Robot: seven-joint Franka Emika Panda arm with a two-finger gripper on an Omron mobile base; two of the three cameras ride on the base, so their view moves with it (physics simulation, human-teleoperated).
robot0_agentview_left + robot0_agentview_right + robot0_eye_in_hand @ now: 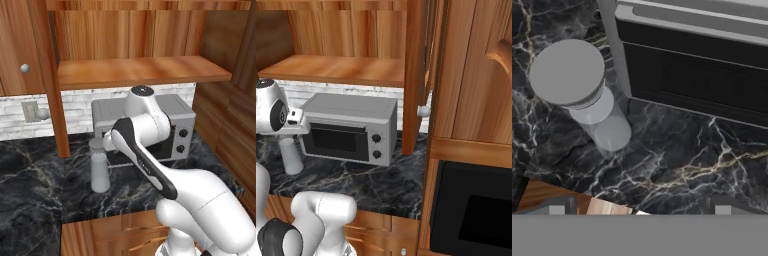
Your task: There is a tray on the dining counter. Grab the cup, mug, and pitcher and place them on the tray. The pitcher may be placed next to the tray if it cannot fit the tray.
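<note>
I had the black marble counter (677, 165) under the hand, grey toaster oven (175, 120) ahead of the fingers. Pitcher (579, 85) stood upright on the counter just beside the oven's left front corner, ahead and left of the left fingertip (557, 206), not touched. Gripper (639, 210) had fingers wide apart, nothing between them

One pitcher (100, 167), pale grey; one toaster oven (175, 122), grey with a dark door; two knobs (376, 146) on its front; one wooden shelf (145, 70) above it; one wall outlet (30, 111) on the white brick; two round cabinet knobs, one on the left door (24, 68), one lower (43, 114); one black wall oven (476, 215) at the right.
</note>
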